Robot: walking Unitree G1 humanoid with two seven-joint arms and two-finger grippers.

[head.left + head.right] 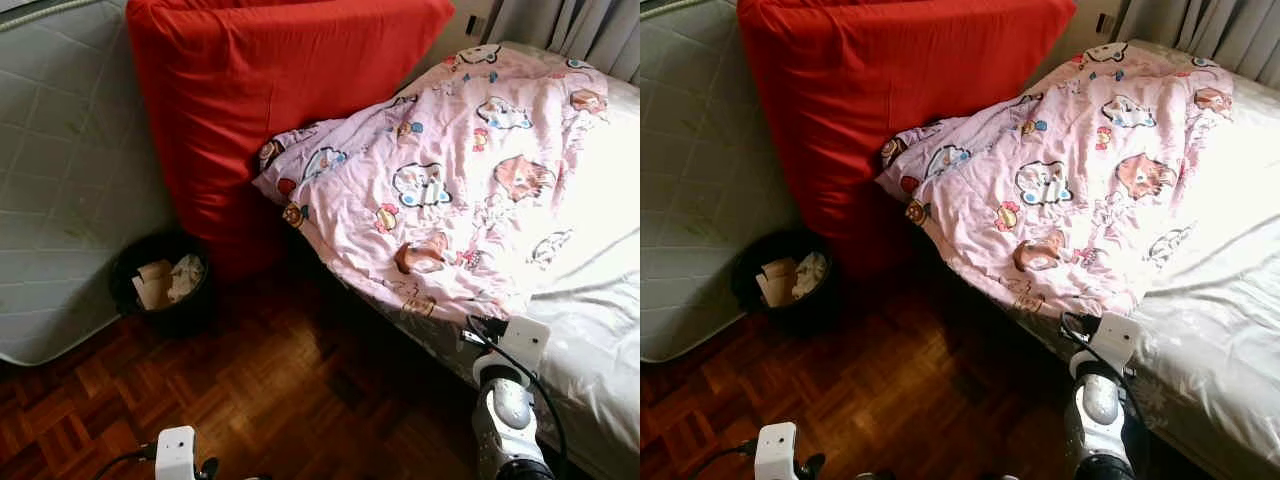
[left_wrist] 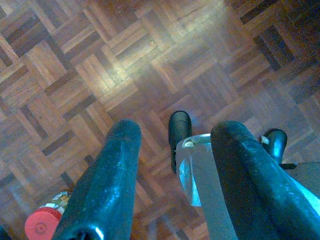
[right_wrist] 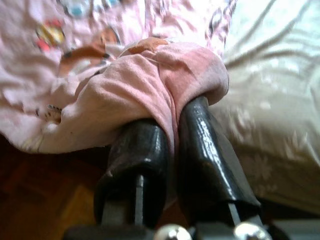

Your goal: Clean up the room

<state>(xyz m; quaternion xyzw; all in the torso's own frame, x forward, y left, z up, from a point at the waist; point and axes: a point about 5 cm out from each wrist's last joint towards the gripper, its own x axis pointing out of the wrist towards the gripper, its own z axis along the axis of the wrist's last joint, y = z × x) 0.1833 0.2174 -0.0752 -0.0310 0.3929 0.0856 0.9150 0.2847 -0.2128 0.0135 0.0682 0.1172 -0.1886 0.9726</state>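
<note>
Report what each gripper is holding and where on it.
The right gripper is shut on the pink cartoon-print blanket, pinching a fold at its lower edge near the bed's side. The left gripper is open above the parquet floor, holding nothing.

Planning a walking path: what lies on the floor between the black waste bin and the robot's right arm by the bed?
Bare parquet floor, as the left eye view shows, runs from the waste bin to the right arm; nothing lies on it.

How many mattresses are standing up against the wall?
2. A grey quilted mattress stands on the far left, and a mattress in a red cover leans next to it, beside the bed. Others may be hidden behind them.
</note>
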